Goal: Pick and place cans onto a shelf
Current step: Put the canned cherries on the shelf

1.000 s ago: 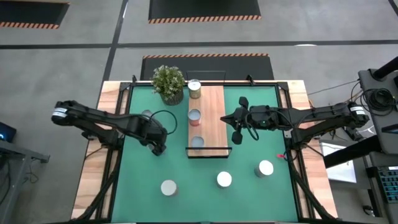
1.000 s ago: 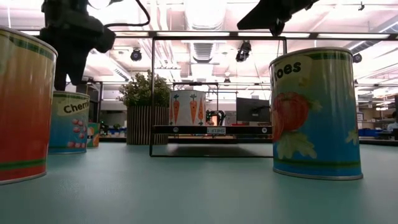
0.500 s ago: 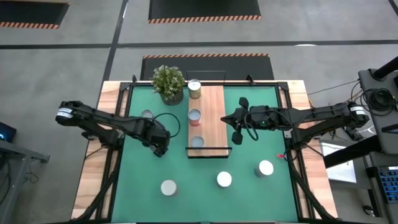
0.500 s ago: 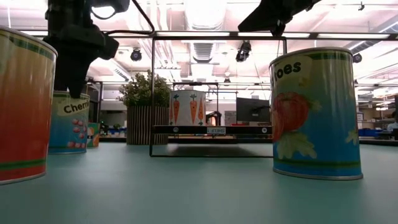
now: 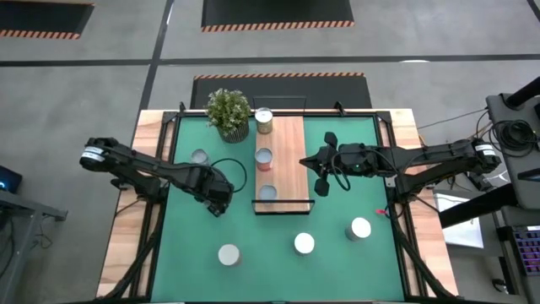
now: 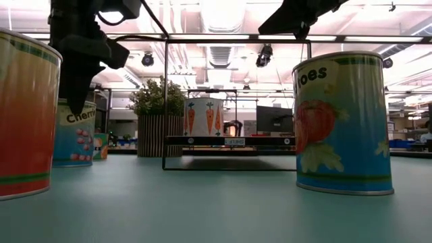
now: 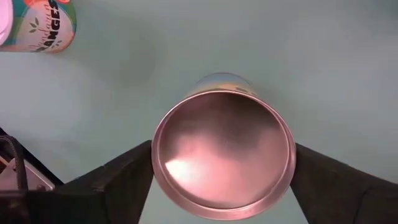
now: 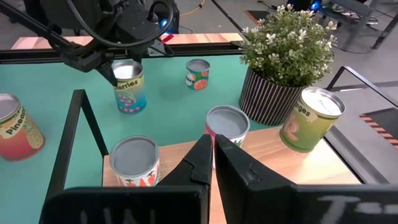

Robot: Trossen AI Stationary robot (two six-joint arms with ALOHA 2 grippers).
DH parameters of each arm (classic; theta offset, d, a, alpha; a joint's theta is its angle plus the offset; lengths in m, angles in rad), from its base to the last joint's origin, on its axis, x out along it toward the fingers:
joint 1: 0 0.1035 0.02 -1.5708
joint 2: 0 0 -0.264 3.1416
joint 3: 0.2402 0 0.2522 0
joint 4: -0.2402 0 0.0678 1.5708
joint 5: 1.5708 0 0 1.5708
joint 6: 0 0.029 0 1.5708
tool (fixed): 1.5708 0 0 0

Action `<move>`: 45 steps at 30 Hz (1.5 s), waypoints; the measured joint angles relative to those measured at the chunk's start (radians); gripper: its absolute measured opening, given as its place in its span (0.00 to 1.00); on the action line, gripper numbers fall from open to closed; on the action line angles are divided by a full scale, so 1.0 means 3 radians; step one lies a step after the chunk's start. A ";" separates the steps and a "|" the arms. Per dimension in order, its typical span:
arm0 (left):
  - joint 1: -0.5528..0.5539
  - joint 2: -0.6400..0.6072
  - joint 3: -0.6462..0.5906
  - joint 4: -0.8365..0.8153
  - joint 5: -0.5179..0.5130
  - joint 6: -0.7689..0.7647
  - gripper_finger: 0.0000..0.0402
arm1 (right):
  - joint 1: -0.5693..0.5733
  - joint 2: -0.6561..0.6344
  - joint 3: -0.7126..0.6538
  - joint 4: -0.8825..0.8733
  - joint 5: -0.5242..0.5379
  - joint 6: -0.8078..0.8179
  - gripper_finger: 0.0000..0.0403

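My left gripper [image 5: 218, 199] hangs over the green mat [image 5: 346, 203], left of the shelf [image 5: 287, 165]. It is open, pointing down, with a finger on either side of a blue cherries can [image 7: 221, 152] that stands on the mat [image 6: 73, 135]. The gripper hides this can in the high view. Three cans stand on the shelf: gold [image 5: 264, 121], red [image 5: 264, 159] and grey [image 5: 267, 193]. My right gripper [image 5: 308, 160] is shut and empty [image 8: 212, 149], above the shelf's right edge. My left gripper has its fingers [image 7: 118, 183] at two opposite sides of the cherries can's upper part [image 7: 163, 180], coming from above. I cannot tell whether they touch it. The can stands upright on the mat.
More cans stand on the mat: one at the far left [image 5: 200, 156] and three near the front [image 5: 229, 254], [image 5: 304, 244], [image 5: 360, 228]. A potted plant [image 5: 229, 112] stands at the shelf's far left corner. The shelf's black wire frame [image 5: 283, 208] rises at its near end.
My left gripper has moved a little toward the table's right edge and down, so its fingers now reach around the top of the cherries can. The can has stayed in place.
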 joint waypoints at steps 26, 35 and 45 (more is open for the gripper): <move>0.0063 0.0442 0.2878 -0.1108 -0.1194 0.1219 0.78 | 0.0000 -0.0146 -0.0006 -0.0319 0.0001 0.0069 0.02; 0.0379 0.1055 0.3864 -0.1032 -0.1254 0.2254 0.78 | 0.0000 -0.0603 -0.0282 -0.0344 0.0003 0.0087 0.02; 0.0824 0.1503 0.4148 -0.0643 -0.1247 0.3007 0.78 | 0.0000 -0.0993 -0.0530 -0.0267 0.0002 0.0136 0.02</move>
